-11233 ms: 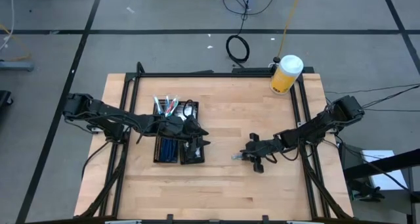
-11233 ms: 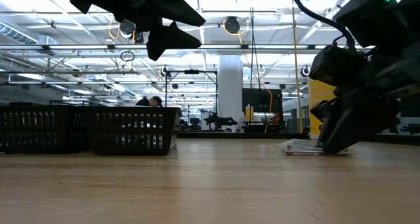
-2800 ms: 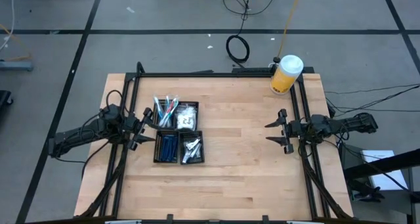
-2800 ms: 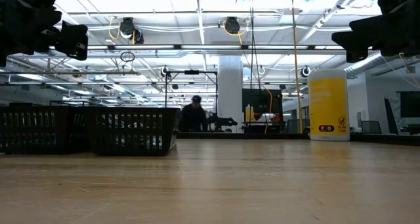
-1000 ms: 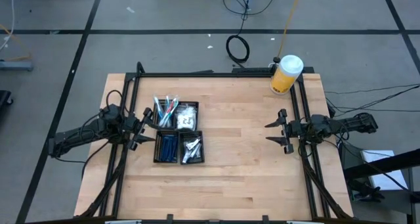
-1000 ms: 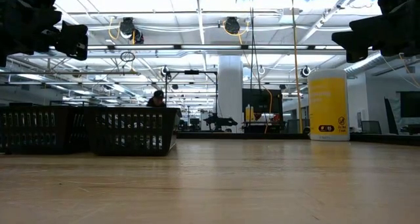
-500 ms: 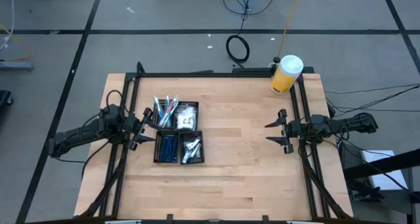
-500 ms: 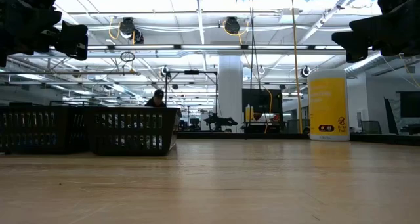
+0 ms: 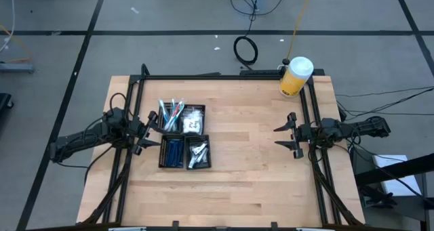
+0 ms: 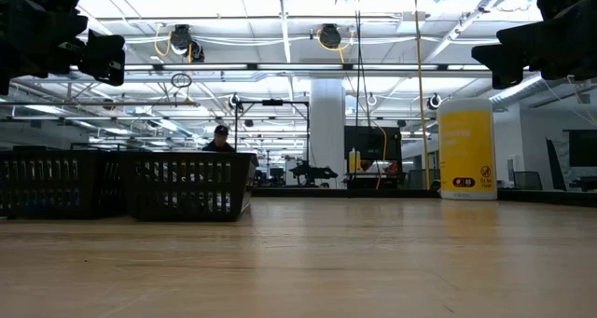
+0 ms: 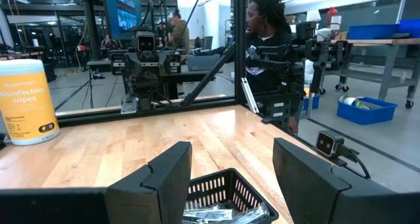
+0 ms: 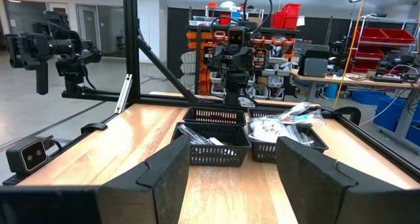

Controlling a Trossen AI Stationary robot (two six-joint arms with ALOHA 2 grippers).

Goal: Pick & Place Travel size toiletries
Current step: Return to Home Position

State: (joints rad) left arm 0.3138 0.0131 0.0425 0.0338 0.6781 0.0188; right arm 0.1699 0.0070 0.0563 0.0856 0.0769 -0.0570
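The travel size toiletries lie in the black four-compartment tray (image 9: 183, 139) on the table's left half: thin white, green and pink sticks (image 9: 169, 112) far left, white-clear packets (image 9: 193, 121) far right, blue pieces (image 9: 173, 152) near left, silvery tubes (image 9: 197, 154) near right. My left gripper (image 9: 149, 132) hovers open at the table's left edge, just left of the tray. My right gripper (image 9: 289, 134) hovers open near the right edge, far from the tray. The right wrist view shows the tray (image 12: 216, 145) across the table.
A big yellow jar with a white lid (image 9: 296, 76) stands at the table's far right corner. A black frame (image 9: 224, 76) runs along the far and side edges. Bare wood lies between the tray and my right gripper. People show in the room beyond the table.
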